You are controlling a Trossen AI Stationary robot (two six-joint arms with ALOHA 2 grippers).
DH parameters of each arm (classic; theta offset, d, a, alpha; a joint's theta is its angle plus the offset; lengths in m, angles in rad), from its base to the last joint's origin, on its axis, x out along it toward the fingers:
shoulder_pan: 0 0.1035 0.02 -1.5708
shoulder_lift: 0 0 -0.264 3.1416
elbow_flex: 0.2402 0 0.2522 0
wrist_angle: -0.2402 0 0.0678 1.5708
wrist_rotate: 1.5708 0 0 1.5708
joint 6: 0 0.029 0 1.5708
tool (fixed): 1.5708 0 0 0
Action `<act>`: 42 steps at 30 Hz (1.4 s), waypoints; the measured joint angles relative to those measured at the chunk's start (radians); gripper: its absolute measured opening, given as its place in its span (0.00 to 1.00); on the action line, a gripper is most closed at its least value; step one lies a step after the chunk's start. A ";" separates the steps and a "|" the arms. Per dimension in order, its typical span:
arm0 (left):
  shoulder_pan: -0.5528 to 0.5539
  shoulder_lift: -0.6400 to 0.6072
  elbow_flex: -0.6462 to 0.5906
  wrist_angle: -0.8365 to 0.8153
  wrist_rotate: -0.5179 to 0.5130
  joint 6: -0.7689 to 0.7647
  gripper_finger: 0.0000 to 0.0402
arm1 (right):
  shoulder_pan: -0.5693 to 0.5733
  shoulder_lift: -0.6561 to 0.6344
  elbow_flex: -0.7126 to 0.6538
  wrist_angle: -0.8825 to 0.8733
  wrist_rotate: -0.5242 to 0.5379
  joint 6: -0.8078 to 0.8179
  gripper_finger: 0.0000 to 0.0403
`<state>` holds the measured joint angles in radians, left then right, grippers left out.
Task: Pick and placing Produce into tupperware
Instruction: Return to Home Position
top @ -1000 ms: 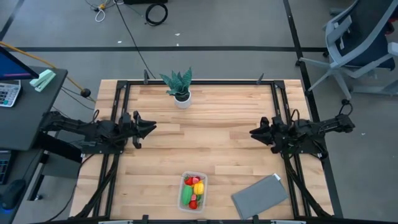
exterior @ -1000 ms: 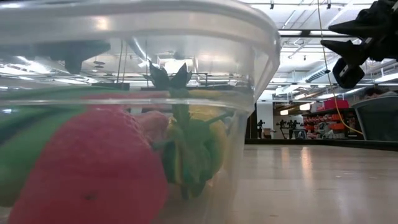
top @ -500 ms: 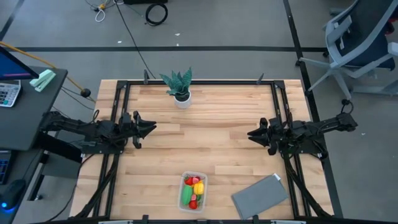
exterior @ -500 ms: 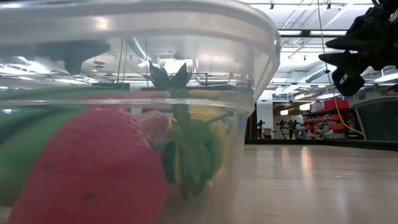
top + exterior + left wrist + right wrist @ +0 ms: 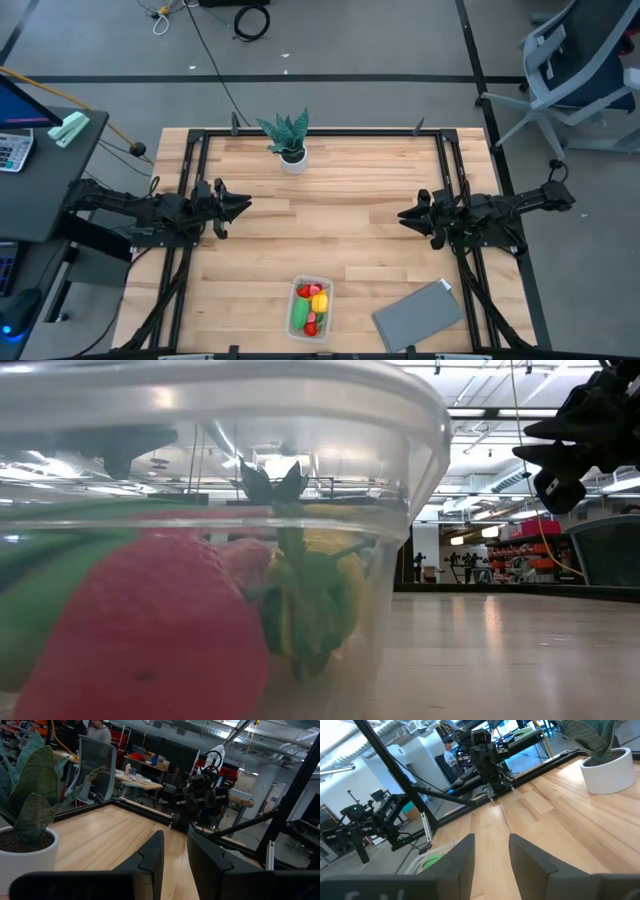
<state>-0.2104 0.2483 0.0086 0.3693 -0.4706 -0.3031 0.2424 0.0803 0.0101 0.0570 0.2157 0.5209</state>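
The tupperware (image 5: 297, 288) is a small clear box standing on the table near its near edge, about midway across; in the low view its wall (image 5: 400, 480) fills most of the picture. The produce (image 5: 312, 303) lies inside it: red, yellow and green toy pieces, with a big red one (image 5: 140, 630) against the wall. My left gripper (image 5: 245, 206) (image 5: 175, 845) hovers over the table's left side, open by a narrow gap, holding nothing. My right gripper (image 5: 402, 216) (image 5: 491, 847) (image 5: 535, 445) hovers over the right side, open and holding nothing. Both are far from the box.
A spiky green plant in a white pot (image 5: 290, 145) stands near the far edge. A flat grey sheet (image 5: 418, 315) lies at the near right corner. Black frame rails (image 5: 190, 180) run along the table's sides. Bare wood lies between the two grippers.
My right gripper has dropped a little and edged toward the table's left, then held still. The box and the produce have stayed where they were.
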 joint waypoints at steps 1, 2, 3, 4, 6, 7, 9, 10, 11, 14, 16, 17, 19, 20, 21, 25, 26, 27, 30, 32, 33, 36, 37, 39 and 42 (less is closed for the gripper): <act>0.000 0.000 0.000 0.000 0.000 0.000 0.22 | 0.000 0.000 0.000 0.000 0.000 0.000 0.32; 0.000 0.000 0.000 0.000 0.000 0.001 0.23 | 0.000 0.000 0.000 0.000 0.000 0.000 0.32; 0.000 0.000 0.000 0.000 0.000 0.001 0.23 | 0.000 0.000 0.000 0.000 0.000 0.000 0.32; 0.000 0.000 0.000 0.000 0.000 0.000 0.23 | 0.000 0.000 0.000 0.000 0.000 0.000 0.32; 0.000 0.000 0.000 0.000 0.000 0.001 0.24 | 0.000 0.000 0.000 0.000 0.000 0.000 0.32; 0.000 0.000 0.000 0.000 0.000 0.001 0.24 | 0.000 0.000 0.000 0.000 0.000 0.000 0.32; 0.000 0.000 0.000 0.000 0.000 0.001 0.24 | 0.000 0.000 0.000 0.000 0.000 0.000 0.32; 0.000 0.000 0.000 0.000 0.000 0.001 0.23 | 0.000 0.000 0.000 0.000 0.000 0.000 0.32; 0.000 0.000 0.000 0.000 0.000 0.001 0.23 | 0.000 0.000 0.000 0.000 0.000 0.000 0.32; 0.000 0.000 0.000 0.000 0.000 0.001 0.22 | 0.000 0.000 0.000 0.000 0.000 0.000 0.32; 0.000 0.000 0.000 0.000 0.000 0.000 0.21 | 0.000 0.000 0.000 0.000 0.000 0.000 0.32; 0.000 0.000 0.000 0.000 0.000 0.000 0.21 | 0.000 0.000 0.000 0.000 0.000 0.000 0.32; 0.000 0.000 0.000 0.000 0.000 0.001 0.21 | 0.000 0.000 0.000 0.000 0.000 0.000 0.32; 0.000 0.000 0.000 0.000 0.000 0.000 0.22 | 0.000 0.000 0.000 0.000 0.000 0.000 0.32; 0.000 0.000 0.000 0.000 0.000 0.000 0.22 | 0.000 0.000 0.000 0.000 0.000 0.000 0.32; 0.000 0.000 0.000 0.000 0.000 0.000 0.23 | 0.000 0.000 0.000 0.000 0.000 0.000 0.32; 0.000 0.000 0.000 0.000 0.000 0.001 0.24 | 0.000 0.000 0.000 0.000 0.000 0.000 0.32; 0.000 0.000 0.000 0.000 0.000 0.001 0.24 | 0.000 0.000 0.000 0.000 0.000 0.000 0.32; 0.000 0.000 0.000 0.000 0.000 0.001 0.24 | 0.000 0.000 0.000 0.000 0.000 0.000 0.32; 0.000 0.000 0.000 0.000 0.000 0.000 0.23 | 0.000 0.000 0.000 0.000 0.000 0.000 0.32; 0.000 0.000 0.000 0.000 0.000 0.000 0.23 | 0.000 0.000 0.000 0.000 0.000 0.000 0.32; 0.000 0.000 0.000 0.000 0.000 0.000 0.22 | 0.000 0.000 0.000 0.000 0.000 0.000 0.32; 0.000 0.000 0.000 0.000 0.000 0.000 0.22 | 0.000 0.000 0.000 0.000 0.000 0.000 0.32; 0.000 0.000 0.000 0.000 0.000 0.001 0.22 | 0.000 0.000 0.000 0.000 0.000 0.000 0.32; 0.000 0.000 0.000 0.000 0.000 0.001 0.23 | 0.000 0.001 0.000 0.000 0.000 0.000 0.32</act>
<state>-0.2108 0.2485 0.0082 0.3693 -0.4706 -0.3023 0.2424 0.0808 0.0101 0.0566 0.2157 0.5209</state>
